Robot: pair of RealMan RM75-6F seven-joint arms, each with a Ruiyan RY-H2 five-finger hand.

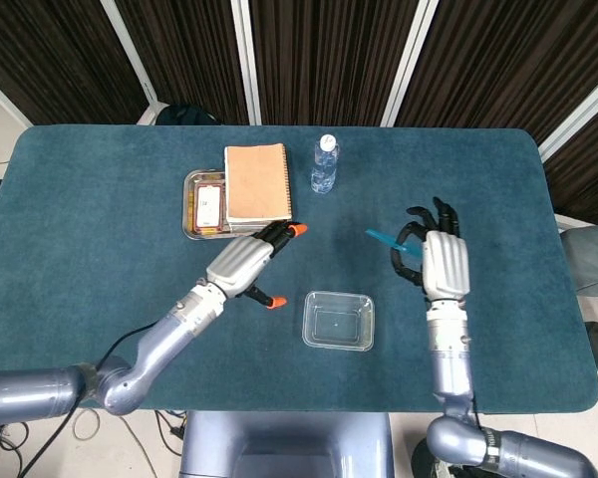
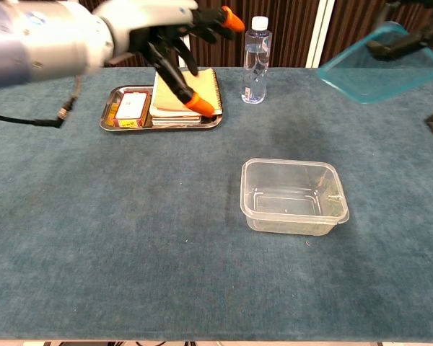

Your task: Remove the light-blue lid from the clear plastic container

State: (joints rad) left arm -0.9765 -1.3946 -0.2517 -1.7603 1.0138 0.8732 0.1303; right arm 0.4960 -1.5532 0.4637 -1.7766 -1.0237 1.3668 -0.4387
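The clear plastic container (image 1: pixel 338 321) (image 2: pixel 294 196) stands open on the blue table, without a lid. My right hand (image 1: pixel 441 257) (image 2: pixel 411 36) holds the light-blue lid (image 1: pixel 385 238) (image 2: pixel 381 68) tilted in the air, up and to the right of the container. My left hand (image 1: pixel 241 265) (image 2: pixel 155 29) hovers to the left of the container with its orange-tipped fingers spread, holding nothing.
A metal tray (image 1: pixel 191 204) (image 2: pixel 110 119) at the back left carries a brown notebook (image 1: pixel 257 183) (image 2: pixel 188 91) and a small box (image 2: pixel 131 106). A water bottle (image 1: pixel 324 164) (image 2: pixel 255 60) stands behind the container.
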